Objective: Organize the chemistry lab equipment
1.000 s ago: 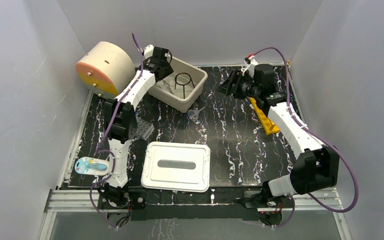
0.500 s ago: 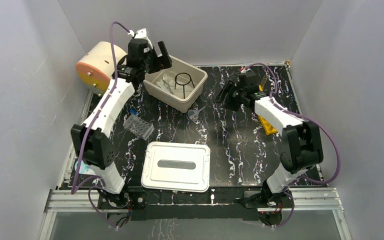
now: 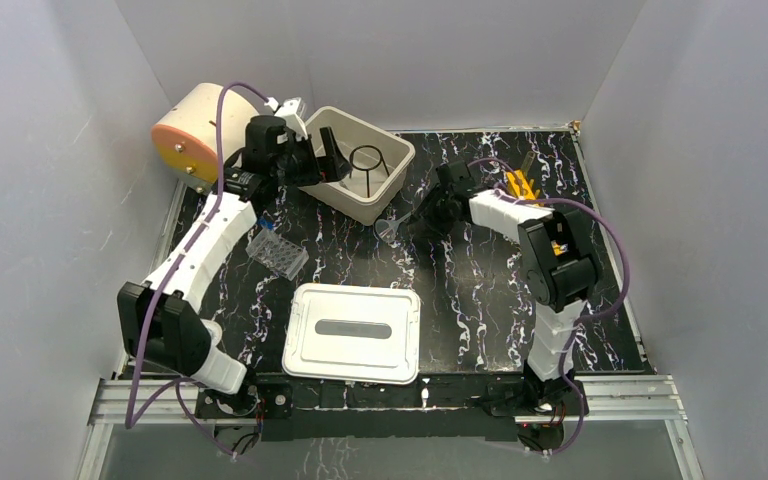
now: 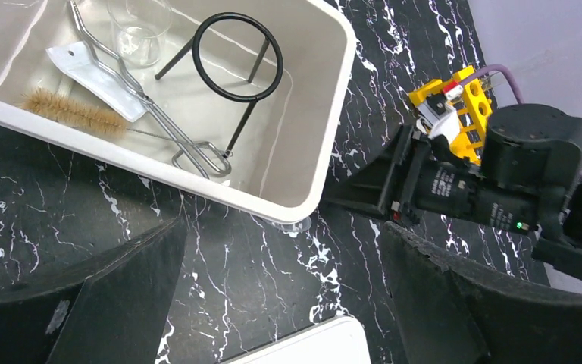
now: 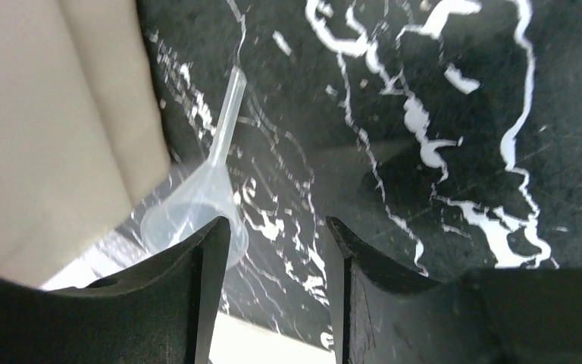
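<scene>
The cream bin holds a black wire ring stand, metal tongs, a tan-bristled brush and a clear beaker. My left gripper hovers by the bin's near-left side, open and empty, with bare tabletop between its fingers. A clear plastic funnel lies on its side just outside the bin's near corner. My right gripper stands low beside it, open. The funnel's wide mouth sits against the outer side of one finger, not between the jaws.
A white lid lies at the front centre. A clear tube rack sits left of centre, and a yellow rack behind the right arm. The big cream cylinder with an orange face stands at the back left against the wall.
My left gripper opened and drew back from over the bin to its near-left side. My right arm swung left and down to the funnel, its jaws narrowing somewhat.
</scene>
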Tool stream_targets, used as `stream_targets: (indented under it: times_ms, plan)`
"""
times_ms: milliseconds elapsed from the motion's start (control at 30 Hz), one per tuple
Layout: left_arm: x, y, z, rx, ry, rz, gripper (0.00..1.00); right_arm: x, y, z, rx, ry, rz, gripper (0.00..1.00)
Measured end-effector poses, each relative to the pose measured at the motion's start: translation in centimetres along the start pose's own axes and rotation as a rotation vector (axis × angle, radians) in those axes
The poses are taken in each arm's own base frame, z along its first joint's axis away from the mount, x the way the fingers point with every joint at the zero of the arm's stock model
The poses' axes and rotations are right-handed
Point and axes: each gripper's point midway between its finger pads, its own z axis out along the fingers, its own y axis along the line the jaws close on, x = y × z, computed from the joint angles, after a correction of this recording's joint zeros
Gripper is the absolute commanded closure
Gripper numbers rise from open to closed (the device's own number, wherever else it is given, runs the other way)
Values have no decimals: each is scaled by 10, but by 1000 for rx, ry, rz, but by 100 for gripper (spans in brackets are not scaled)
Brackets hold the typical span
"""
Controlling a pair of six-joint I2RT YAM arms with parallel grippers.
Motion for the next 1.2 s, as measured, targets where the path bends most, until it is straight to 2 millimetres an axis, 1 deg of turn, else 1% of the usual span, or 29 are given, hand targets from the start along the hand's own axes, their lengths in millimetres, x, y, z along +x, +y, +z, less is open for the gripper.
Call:
stream_targets:
  times_ms: [100,167,267,367,533,733,833,967,1200]
  plan:
    - [0,1,-5,-4,-3,15,2,-6,-2,10,48,-23,43,41]
    - [-4,4,-10,-23,-15,39,2,-11,-3,13,72,-52,63,40]
    - [-13,11,-17,-75,-39,76,2,-18,0,15,87,-92,84,40]
    - [-23,22,-24,-144,-71,108,2,-25,5,22,101,-117,113,41]
    - [-31,34,-39,-229,-105,140,2,-27,4,37,153,-120,155,47]
    - [-41,43,-56,-304,-146,163,2,-26,4,38,173,-122,173,48]
    - [-43,46,-59,-324,-155,167,2,-28,7,40,173,-122,174,48]
    - [-43,48,-59,-339,-156,171,2,-29,11,45,166,-114,179,51]
    - [-42,46,-59,-346,-157,179,2,-27,21,55,166,-66,197,61]
